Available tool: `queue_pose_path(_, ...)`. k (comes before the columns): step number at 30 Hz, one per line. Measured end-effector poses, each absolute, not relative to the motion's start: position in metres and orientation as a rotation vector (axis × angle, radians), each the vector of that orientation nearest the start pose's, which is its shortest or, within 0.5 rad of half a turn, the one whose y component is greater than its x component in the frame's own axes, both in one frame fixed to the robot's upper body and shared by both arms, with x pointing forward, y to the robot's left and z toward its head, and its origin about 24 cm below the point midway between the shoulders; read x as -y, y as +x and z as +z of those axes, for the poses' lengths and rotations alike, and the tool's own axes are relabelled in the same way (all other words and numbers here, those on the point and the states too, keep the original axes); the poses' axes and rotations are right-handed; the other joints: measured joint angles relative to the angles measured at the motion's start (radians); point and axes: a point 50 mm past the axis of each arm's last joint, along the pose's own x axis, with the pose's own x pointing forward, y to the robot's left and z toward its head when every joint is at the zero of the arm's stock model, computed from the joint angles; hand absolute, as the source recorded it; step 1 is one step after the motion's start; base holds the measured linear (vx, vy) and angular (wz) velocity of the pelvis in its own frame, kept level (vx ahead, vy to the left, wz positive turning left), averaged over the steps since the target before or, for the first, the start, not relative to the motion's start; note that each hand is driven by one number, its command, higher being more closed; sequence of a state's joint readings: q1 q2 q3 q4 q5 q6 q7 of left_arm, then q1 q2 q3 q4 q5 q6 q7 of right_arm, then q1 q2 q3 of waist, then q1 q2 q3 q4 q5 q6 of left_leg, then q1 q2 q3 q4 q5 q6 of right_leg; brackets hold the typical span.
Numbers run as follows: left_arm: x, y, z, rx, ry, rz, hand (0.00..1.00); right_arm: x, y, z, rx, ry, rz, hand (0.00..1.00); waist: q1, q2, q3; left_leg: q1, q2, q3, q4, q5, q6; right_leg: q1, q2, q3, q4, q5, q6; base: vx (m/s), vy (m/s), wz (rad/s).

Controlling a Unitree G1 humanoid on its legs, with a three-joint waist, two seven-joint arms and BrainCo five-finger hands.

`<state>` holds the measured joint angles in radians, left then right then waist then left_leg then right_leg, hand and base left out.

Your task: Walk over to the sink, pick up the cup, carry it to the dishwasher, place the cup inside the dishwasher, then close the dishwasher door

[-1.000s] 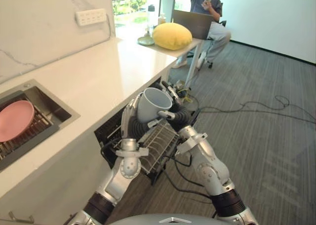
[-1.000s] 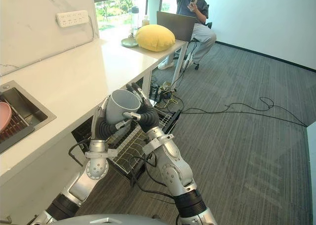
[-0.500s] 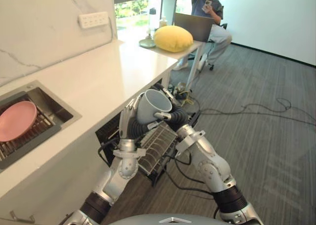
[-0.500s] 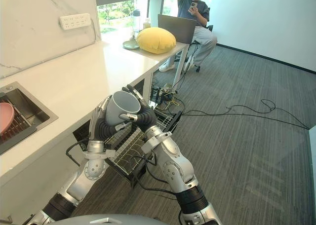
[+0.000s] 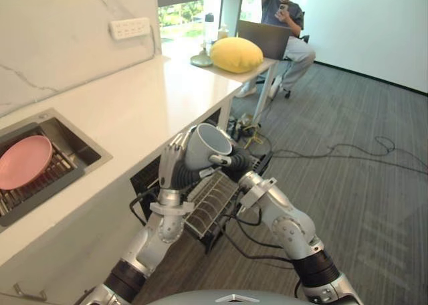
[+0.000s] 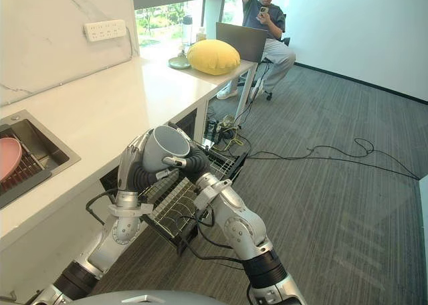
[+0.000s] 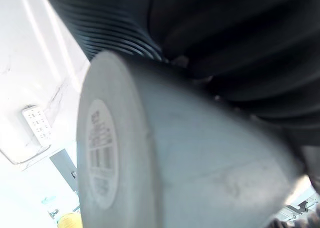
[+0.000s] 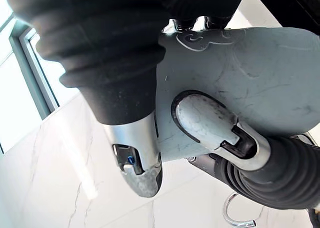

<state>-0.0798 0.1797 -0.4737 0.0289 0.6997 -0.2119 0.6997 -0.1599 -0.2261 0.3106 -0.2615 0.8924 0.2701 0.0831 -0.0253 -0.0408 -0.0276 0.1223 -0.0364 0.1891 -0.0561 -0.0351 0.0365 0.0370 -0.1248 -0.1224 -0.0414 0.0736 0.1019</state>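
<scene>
Both eye views look down from the head along the worktop point(image 5: 134, 97)'s front edge toward the carpeted floor point(image 5: 361, 184). Set slightly apart, they share the worktop, the sink point(image 5: 70, 139) at its left end and the floor beyond. Each wrist view sits very close against the grey cup point(image 7: 200, 158), the left facing its base and the right its wall.
</scene>
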Motion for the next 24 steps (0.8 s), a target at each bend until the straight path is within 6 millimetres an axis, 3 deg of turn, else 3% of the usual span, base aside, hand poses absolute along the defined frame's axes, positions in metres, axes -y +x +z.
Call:
queue_pose_path(1,-0.078,0.234,0.073,0.633,0.656,0.091,1.0,0.077,0.252,0.109,-0.045,0.602,0.67,0.0,0.0,0.0,0.0,0.0,0.0,0.0,0.0,0.0,0.0,0.0,0.0,0.0,0.0,0.0,0.0,0.0,0.0,0.0)
queue_pose_path(2,-0.078,0.234,0.073,0.637,0.66,0.092,1.0,0.078,0.252,0.109,-0.049,0.601,0.673,1.0,0.0,0.0,0.0,0.0,0.0,0.0,0.0,0.0,0.0,0.0,0.0,0.0,0.0,0.0,0.0,0.0,0.0,0.0)
queue_pose_path(17,-0.081,0.235,0.079,0.657,0.673,0.101,1.0,0.078,0.251,0.112,-0.012,0.605,0.669,1.0,-0.001,0.0,0.0,-0.009,0.0,-0.003,0.001,0.0,0.0,-0.001,0.0,-0.002,0.0,0.0,0.0,0.0,0.0,0.0)
queue_pose_path(21,-0.082,0.234,0.087,0.686,0.665,0.111,1.0,0.077,0.248,0.121,0.032,0.593,0.673,1.0,-0.003,0.0,0.0,-0.013,0.0,-0.003,0.002,0.0,-0.001,-0.004,0.0,-0.002,0.0,0.0,0.0,0.0,0.0,0.0)
queue_pose_path(22,-0.082,0.233,0.087,0.685,0.665,0.114,0.0,0.077,0.248,0.121,0.037,0.594,0.67,1.0,-0.003,0.001,0.0,-0.013,0.0,-0.003,0.002,0.0,-0.001,-0.004,0.0,-0.002,0.0,0.0,0.0,0.0,0.0,0.0)
queue_pose_path(24,-0.081,0.233,0.086,0.679,0.669,0.108,0.0,0.076,0.248,0.122,0.046,0.584,0.662,1.0,-0.003,0.001,0.0,-0.013,0.0,-0.003,0.002,0.001,-0.001,-0.005,0.0,-0.002,0.0,0.0,0.0,0.0,0.0,0.0)
